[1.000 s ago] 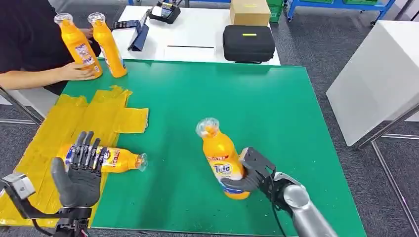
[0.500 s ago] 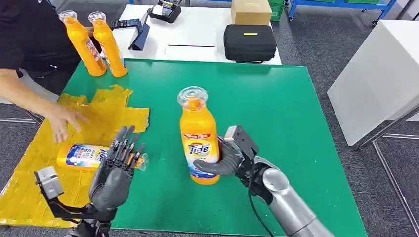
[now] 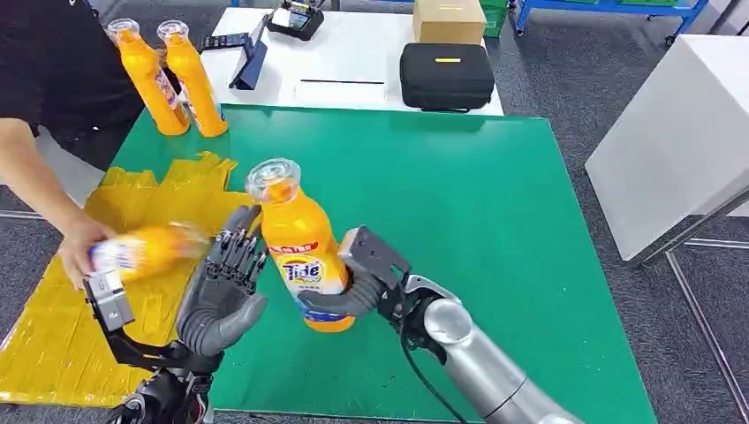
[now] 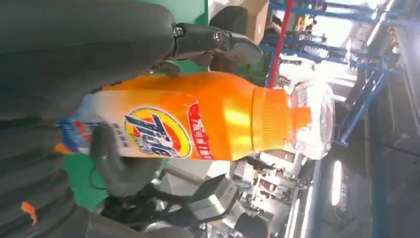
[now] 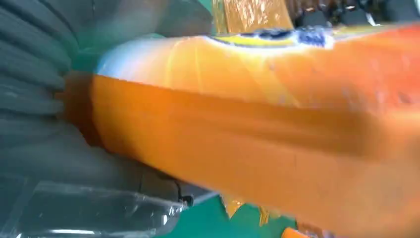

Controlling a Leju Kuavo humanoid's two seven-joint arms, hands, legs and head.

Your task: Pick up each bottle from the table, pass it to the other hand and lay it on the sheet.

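Tide bottle (image 3: 305, 252): carried leftward since half a second ago, now upright above green table (image 3: 495, 203), gripped low by right hand (image 3: 358, 287). Left hand (image 3: 221, 287): raised beside bottle, fingers spread, holding nothing. Second bottle (image 3: 146, 247): lifted off yellow sheet (image 3: 53, 344) by person's hand (image 3: 75, 256). Two bottles (image 3: 172, 75): upright at far corner.

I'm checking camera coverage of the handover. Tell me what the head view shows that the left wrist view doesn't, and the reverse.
Head view alone: the yellow sheet, two upright bottles at the table's far corner, a person's hand lifting a blurred bottle, the black case.

Left wrist view alone: blue racking beyond the bottle's cap.

Both: the Tide bottle held by the right hand, with the left hand open beside it.
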